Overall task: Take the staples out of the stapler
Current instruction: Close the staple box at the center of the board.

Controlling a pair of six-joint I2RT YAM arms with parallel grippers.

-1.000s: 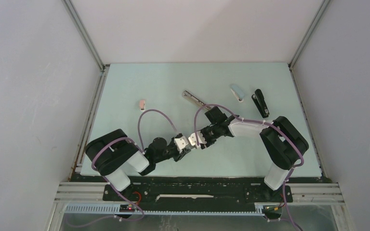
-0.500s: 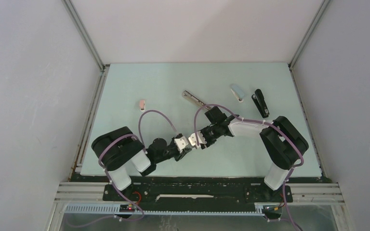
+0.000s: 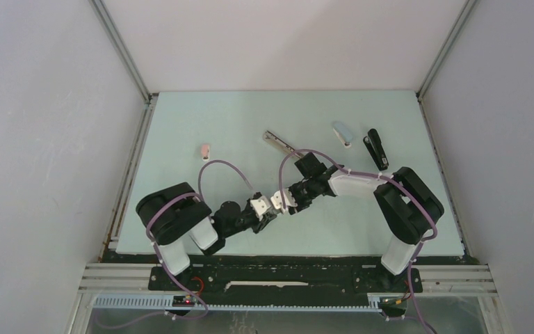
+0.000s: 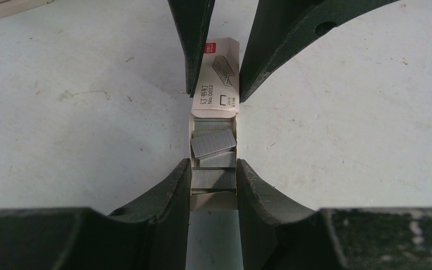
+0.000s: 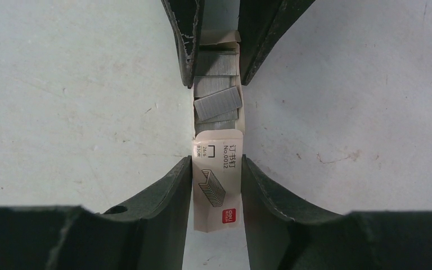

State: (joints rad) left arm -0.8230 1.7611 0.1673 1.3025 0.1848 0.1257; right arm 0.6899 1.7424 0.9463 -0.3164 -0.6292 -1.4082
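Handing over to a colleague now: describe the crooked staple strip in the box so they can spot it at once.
Near the middle of the table, the left gripper and right gripper clamp one small white staple box between them. Its open tray holds grey staple strips. The crooked strip lies on top at mid-tray, skewed, while the others lie square to the walls.

The pale green table [image 3: 201, 111] carries a black stapler [image 3: 376, 149] at its far right, with a light blue stapler [image 3: 342, 133] just left of it, a long silvery stapler [image 3: 278, 142] lying farther left, and a small pink stapler [image 3: 206, 150] well apart, farthest left of it.
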